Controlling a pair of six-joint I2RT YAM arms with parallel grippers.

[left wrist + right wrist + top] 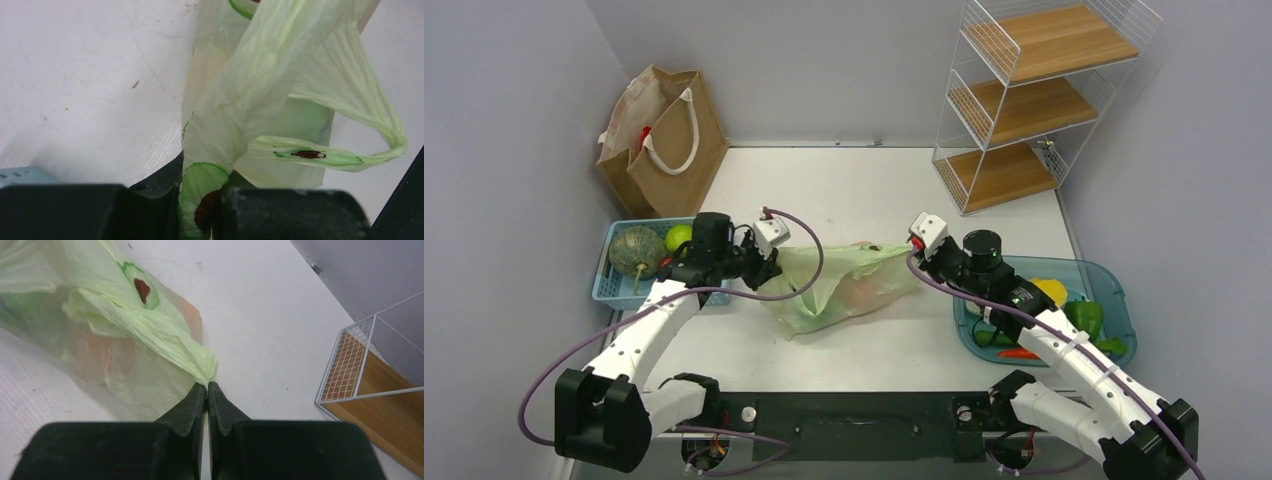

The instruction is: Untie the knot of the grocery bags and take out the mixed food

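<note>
Pale green, translucent plastic bag point(839, 292) lay on its side near the middle of the white table point(874, 190), drawn out between the two arms. The left gripper point(767, 268) was closed on the bag's left end, a fold of film pinched between its fingers, and one loop handle point(372, 122) hung free beside that grip. The right gripper point(207, 389) had its fingers pressed together on a twisted tip of film at the bag's right end. An orange shape point(95, 357) showed dimly through the plastic; what it was could not be told. The brown paper bag point(664, 140) with white rope handles stood upright at the far left corner. A blue basket point(612, 288) holding green produce sat at the left edge, a blue tray point(1116, 292) of vegetables at the right edge, and a wire rack point(1024, 100) with wooden shelves at the far right corner.
</note>
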